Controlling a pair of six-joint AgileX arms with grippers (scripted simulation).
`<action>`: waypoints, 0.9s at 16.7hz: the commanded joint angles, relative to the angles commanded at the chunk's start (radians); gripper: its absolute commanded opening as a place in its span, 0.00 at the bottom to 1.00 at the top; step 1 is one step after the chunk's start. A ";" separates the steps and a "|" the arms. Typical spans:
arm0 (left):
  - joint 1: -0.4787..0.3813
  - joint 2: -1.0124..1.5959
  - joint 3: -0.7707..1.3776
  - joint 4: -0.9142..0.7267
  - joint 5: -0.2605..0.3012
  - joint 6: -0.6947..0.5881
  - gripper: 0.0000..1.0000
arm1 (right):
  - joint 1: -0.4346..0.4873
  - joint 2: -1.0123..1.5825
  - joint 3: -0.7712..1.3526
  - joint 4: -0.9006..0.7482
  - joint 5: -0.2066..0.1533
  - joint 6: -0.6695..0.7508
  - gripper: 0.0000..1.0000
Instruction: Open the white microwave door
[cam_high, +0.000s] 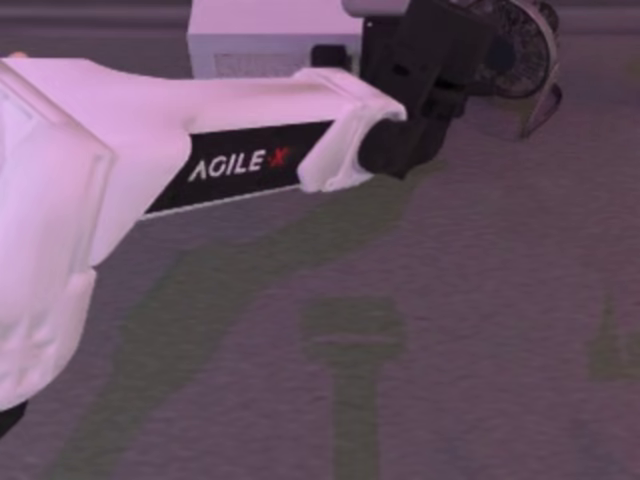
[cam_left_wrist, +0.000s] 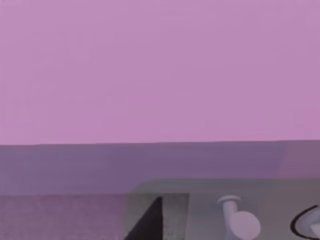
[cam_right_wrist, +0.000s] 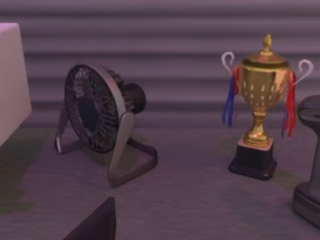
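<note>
The left arm (cam_high: 200, 160) stretches from the nine o'clock edge of the top view toward twelve o'clock, its white forearm with a black label strip crossing most of the picture. Its black wrist and left gripper (cam_high: 440, 60) sit up at about one o'clock, right against the front of the white microwave (cam_high: 260, 40), which stands at the twelve o'clock edge of the tabletop (cam_high: 450, 330). Only the oven's top and a strip of its speckled front show there; the arm covers the rest, so I cannot tell whether the left jaws are released or clenched on anything.

The left wrist view is filled mostly by a flat pale surface very close to the camera. Along its lower edge sits a grey band, and below that a round silver knob (cam_left_wrist: 240, 222) on a short stem, with the curved rim of a second round part beside it. A dark wedge lies next to the knob panel. Whether the door is shut or ajar cannot be read from these views.

A black round fan (cam_high: 515, 55) stands just beside the microwave toward one o'clock. In the right wrist view it tilts on its grey stand, with a gold trophy (cam_right_wrist: 260, 107) with red and blue ribbons well apart from it. The right gripper is out of sight but for a dark jaw tip at the bottom edge of that view.
</note>
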 joint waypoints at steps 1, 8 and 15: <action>0.000 0.000 0.000 0.000 0.000 0.000 0.17 | 0.000 0.000 0.000 0.000 0.000 0.000 1.00; 0.000 0.000 0.000 0.000 0.000 0.000 0.00 | 0.000 0.000 0.000 0.000 0.000 0.000 1.00; -0.055 -0.003 -0.014 -0.044 0.008 -0.007 0.00 | 0.000 0.000 0.000 0.000 0.000 0.000 1.00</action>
